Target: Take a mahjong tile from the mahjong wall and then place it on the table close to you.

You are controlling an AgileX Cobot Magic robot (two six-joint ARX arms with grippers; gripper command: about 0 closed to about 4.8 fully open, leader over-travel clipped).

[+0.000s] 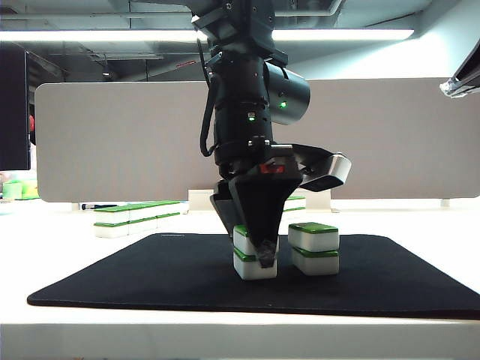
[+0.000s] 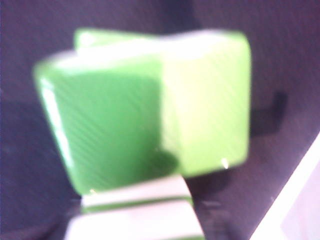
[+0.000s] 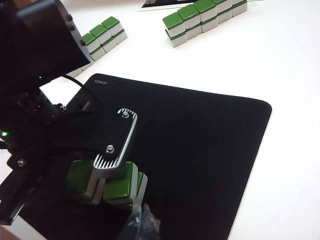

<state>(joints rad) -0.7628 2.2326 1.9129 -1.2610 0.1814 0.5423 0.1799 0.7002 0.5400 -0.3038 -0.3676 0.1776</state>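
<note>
Left claw down at a two-tile stack on the black mat, right claw raised.

Nearest me is the front edge of the white table [image 1: 240, 337], with a black mat [image 1: 375, 285] lying on it. On the mat stand two stacks of green-topped mahjong tiles, each two high. My left claw [image 1: 262, 253] points straight down at the left stack [image 1: 246, 262], its dark fingers covering that stack's front; its jaws are apart. The right stack [image 1: 314, 248] stands just beside it, untouched. The left wrist view is filled by blurred green tile tops [image 2: 145, 120]. My right claw appears at the top right edge of the exterior view. Farther back, off the mat, rows of the mahjong wall [image 3: 205, 17] lie on the table.
</note>
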